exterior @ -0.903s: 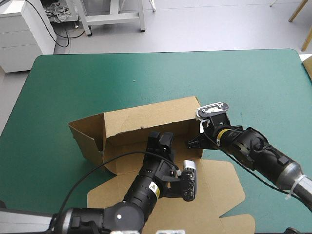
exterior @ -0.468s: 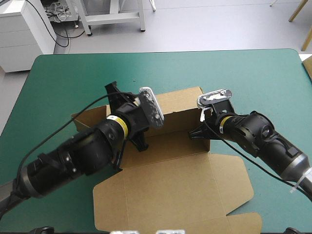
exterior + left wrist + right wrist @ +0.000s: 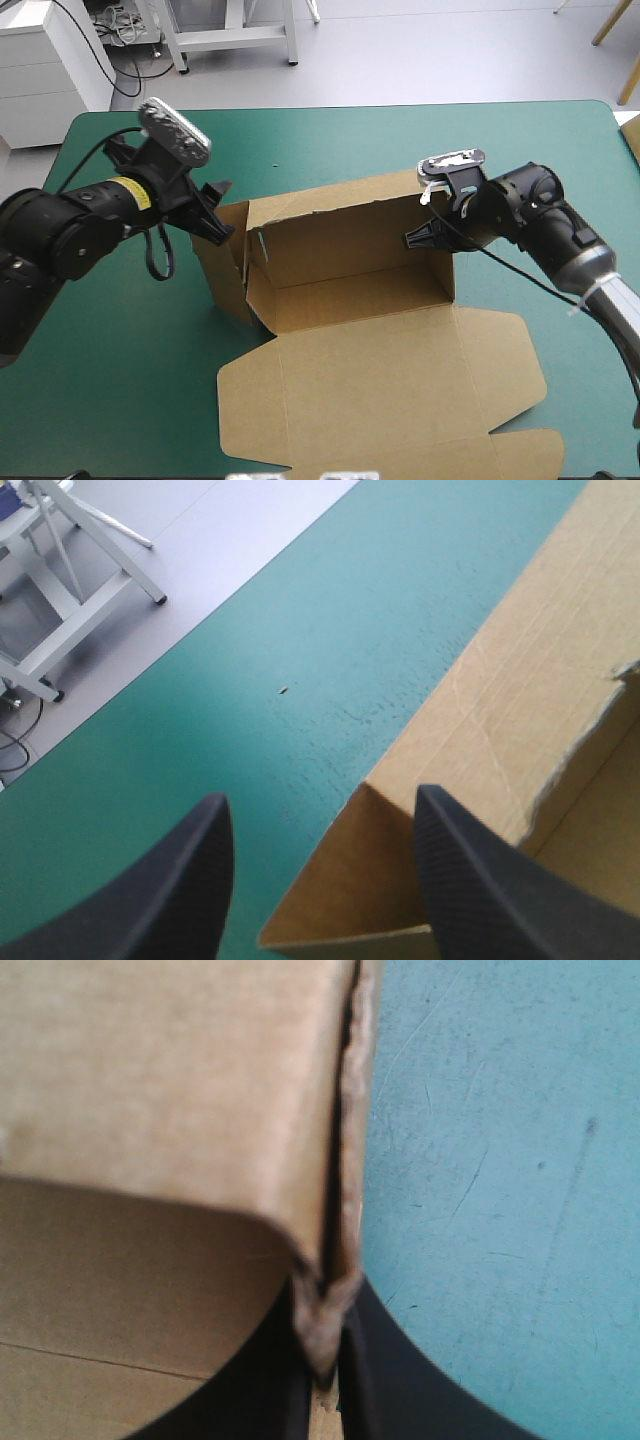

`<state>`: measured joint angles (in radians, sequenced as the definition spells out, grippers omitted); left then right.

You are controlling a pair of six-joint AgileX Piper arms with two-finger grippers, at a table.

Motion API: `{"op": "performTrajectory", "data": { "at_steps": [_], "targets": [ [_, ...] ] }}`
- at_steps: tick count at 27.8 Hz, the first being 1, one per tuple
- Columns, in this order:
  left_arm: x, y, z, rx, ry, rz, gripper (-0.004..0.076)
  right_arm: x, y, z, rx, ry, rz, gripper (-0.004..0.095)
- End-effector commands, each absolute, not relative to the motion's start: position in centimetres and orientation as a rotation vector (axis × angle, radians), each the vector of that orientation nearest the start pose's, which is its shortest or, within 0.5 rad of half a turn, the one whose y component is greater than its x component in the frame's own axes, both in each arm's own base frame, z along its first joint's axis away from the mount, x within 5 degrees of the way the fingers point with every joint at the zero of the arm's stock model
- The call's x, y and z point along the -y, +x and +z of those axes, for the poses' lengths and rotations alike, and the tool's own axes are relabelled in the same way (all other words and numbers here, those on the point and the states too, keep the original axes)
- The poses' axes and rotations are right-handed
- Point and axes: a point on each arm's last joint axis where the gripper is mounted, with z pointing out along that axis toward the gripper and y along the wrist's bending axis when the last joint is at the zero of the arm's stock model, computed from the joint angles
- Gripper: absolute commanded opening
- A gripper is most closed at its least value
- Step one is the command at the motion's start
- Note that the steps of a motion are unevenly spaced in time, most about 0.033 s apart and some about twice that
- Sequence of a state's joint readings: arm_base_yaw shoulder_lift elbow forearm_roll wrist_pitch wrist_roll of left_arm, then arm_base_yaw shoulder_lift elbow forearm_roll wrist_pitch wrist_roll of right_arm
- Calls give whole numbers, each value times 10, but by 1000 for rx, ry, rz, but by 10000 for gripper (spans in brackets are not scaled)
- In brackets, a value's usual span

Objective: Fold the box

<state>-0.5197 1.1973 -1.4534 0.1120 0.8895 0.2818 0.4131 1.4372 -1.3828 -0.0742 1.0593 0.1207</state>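
Note:
The brown box stands mid-table as an open tray, its back and side walls raised. Its lid lies flat toward the near edge. My left gripper is at the box's left wall, open. In the left wrist view the wall's upper corner sits in the gap of the left gripper, touching neither finger. My right gripper is shut on the box's right wall, just below its far corner. In the right wrist view the doubled board edge runs down into the right gripper.
Teal-green cover stretches from the box to the table's far edge, with a small dark speck on it ahead of the left gripper. The lid's flaps reach close to the table's near edge.
My left arm has swung from over the box's middle out to its left wall. The box has shifted right and its left wall now stands up. The right gripper kept its hold.

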Motion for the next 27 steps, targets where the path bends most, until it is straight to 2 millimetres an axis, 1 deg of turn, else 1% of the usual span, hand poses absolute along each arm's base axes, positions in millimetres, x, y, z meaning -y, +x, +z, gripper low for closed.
{"op": "performTrajectory", "data": {
  "at_steps": [1, 3, 5, 8, 10, 13, 18, 20, 22, 24, 25, 26, 27],
  "targets": [
    [89, 196, 485, -1852, 718, -53, 393, -98, 297, 375, -2530, -383, 155, -21],
    [82, 195, 481, -1878, 698, -65, 393, -92, 310, 371, -2564, -366, 155, -21],
    [77, 194, 473, -1910, 677, -81, 391, -88, 322, 364, -2611, -365, 142, -21],
    [71, 197, 446, -1990, 638, -108, 389, -85, 342, 350, -2673, -376, 121, -22],
    [68, 194, 426, -2026, 613, -138, 389, -87, 354, 341, -2685, -407, 111, -22],
    [65, 184, 399, -2058, 602, -153, 389, -90, 369, 327, -2711, -420, 107, -22],
    [57, 151, 363, -2083, 545, -214, 389, -94, 387, 302, -2766, -433, 102, -21],
    [53, 132, 355, -2065, 531, -241, 387, -96, 392, 293, -2777, -447, 98, -22],
    [50, 117, 346, -2058, 516, -269, 366, -96, 396, 285, -2787, -465, 94, -21],
    [44, 97, 336, -2047, 477, -294, 316, -97, 399, 278, -2804, -471, 93, -21],
    [39, 80, 327, -2040, 481, -288, 253, -98, 401, 271, -2818, -473, 92, -21],
    [36, 72, 323, -2026, 484, -287, 225, -98, 403, 268, -2826, -477, 91, -21],
    [32, 58, 315, -2015, 489, -289, 148, -98, 404, 266, -2821, -485, 90, -21]
  ]
}}
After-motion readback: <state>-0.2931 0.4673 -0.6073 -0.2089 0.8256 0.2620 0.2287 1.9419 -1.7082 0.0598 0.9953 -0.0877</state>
